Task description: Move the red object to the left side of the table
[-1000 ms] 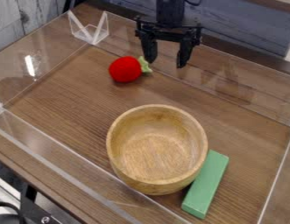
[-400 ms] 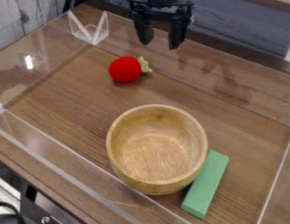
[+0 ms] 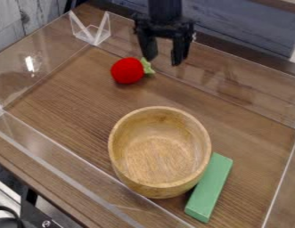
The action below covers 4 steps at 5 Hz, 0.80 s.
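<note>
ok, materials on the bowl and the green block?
Bowl: looks like wood with a satin finish, going by the warm tan tone and soft sheen inside.
Green block: matte, evenly colored, no grain; painted wood, foam or plastic, can't tell which.

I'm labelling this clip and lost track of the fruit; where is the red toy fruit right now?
In the camera view, the small round red toy fruit sits left of centre on the brown wood-grain tabletop, above the round wooden bowl.
</note>
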### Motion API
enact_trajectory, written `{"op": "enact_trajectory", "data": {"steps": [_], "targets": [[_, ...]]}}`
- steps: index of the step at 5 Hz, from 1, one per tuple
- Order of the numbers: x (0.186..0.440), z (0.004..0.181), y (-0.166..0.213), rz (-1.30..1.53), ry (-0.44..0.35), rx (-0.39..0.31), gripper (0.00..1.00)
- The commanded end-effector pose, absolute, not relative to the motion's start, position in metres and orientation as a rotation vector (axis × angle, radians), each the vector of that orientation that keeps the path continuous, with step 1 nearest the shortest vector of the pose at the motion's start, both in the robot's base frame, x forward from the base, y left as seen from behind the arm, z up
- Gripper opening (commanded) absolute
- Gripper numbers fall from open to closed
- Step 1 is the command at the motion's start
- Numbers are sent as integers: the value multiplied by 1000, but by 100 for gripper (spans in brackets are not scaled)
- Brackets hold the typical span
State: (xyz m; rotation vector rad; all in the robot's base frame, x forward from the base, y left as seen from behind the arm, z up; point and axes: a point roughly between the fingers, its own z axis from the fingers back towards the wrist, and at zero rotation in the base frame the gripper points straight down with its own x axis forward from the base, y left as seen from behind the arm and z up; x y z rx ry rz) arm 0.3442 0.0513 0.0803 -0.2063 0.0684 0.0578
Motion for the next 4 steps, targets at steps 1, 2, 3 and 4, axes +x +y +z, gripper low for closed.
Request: {"op": "enact_trajectory", "data": {"steps": [1,2,3,4], "targets": [[340,115,53,109,-33,-207,100],[341,125,35,156,-54,-213,100],[344,131,16,173,-68,-217,100],[352,129,0,205,-97,-205,100]]}}
